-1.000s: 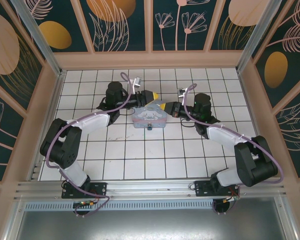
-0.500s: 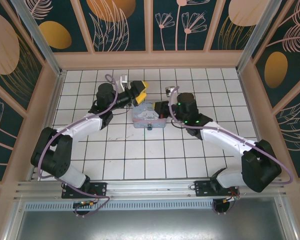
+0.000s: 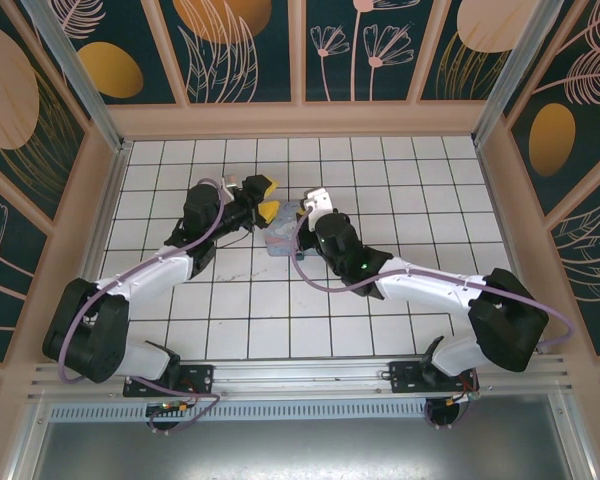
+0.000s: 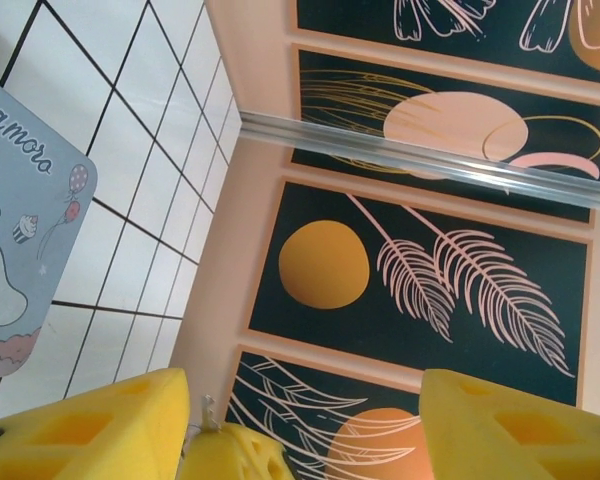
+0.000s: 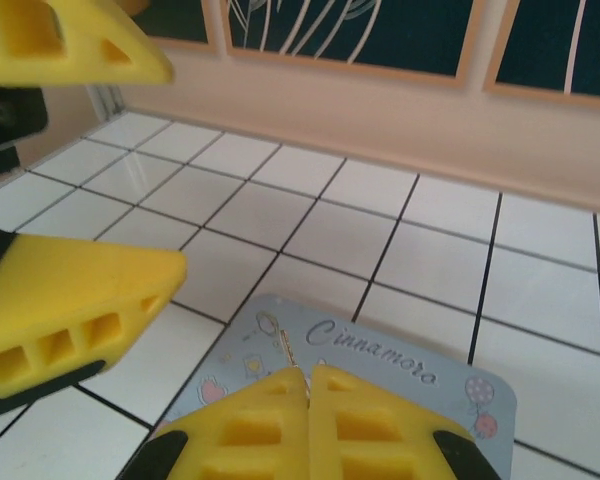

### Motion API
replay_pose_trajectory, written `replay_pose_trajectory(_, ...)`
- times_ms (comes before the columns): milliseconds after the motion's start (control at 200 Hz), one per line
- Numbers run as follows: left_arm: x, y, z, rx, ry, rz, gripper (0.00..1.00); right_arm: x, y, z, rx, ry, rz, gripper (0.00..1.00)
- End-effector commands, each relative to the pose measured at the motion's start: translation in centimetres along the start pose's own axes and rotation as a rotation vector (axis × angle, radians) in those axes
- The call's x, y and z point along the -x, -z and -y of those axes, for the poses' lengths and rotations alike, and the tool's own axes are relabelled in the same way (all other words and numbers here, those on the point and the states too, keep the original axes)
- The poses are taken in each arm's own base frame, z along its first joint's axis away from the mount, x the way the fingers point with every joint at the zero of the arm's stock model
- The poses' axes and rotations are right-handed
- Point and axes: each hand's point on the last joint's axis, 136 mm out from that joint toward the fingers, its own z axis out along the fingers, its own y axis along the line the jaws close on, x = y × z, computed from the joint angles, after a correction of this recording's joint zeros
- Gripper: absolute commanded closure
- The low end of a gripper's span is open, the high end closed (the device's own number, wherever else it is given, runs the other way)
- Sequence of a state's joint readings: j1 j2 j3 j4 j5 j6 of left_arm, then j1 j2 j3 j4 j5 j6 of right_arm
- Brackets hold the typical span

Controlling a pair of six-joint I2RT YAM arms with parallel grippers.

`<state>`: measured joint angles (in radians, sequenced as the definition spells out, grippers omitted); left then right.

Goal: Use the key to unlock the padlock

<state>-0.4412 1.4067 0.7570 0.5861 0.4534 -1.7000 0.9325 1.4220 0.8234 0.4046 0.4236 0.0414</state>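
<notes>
From above: both arms reach in to the middle of the tiled floor (image 3: 230,300). L gripper (image 3: 263,197) sits just left of the pastel tin box (image 3: 280,240), yellow fingers spread wide w/ nothing between them. R gripper (image 3: 302,212) hangs over the box's far edge, close to the L one; the arm covers about the right half of the box. L wrist cam: its two yellow fingers (image 4: 90,425) stand far apart at the bottom, gap empty apart from a yellow lump low down just right of the left-hand finger, w/ a thin bit of metal at its top; can't tell what that is. Tin box corner w/ cartoon print sits on the left, floral wall panel (image 4: 420,290) beyond. R wrist cam: R gripper fingers are pressed together, and a thin metal sliver, the key (image 5: 286,352), sticks up out of the seam, so it's pinched at the tips, right over the box lid reading "Cinnamoro". L gripper's spread fingers (image 5: 70,300) sit just to the left, apart from the key.
</notes>
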Motion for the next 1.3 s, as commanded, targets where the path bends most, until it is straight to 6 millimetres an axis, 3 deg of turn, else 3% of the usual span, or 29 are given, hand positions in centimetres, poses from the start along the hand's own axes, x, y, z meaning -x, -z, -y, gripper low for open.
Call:
replay_pose_trajectory(0, 0.5, 0.2, -1.0, 0.026, 0.064, 0.036, 0.39, 2.1, 0.4, 0.1, -0.016, 0.007, 0.096, 1.0)
replay_pose_trajectory(550, -0.9, -2.2, 0.1, -0.003, 0.07, -0.011, 0.43, 2.6, 0.1, -1.4, 0.063, -0.021, 0.099, 1.0)
replay_pose_trajectory(876, -2.0, -3.3, 0.0, -0.002, 0.068, -0.04, 0.6, 2.1, -0.6, -1.6, 0.064, -0.023, 0.087, 1.0)
replay_pose_trajectory(1291, -2.1, -3.7, -1.0, 0.017, 0.073, -0.041, 0.73, 1.9, -0.7, -1.3, 0.06, -0.03, 0.082, 1.0)
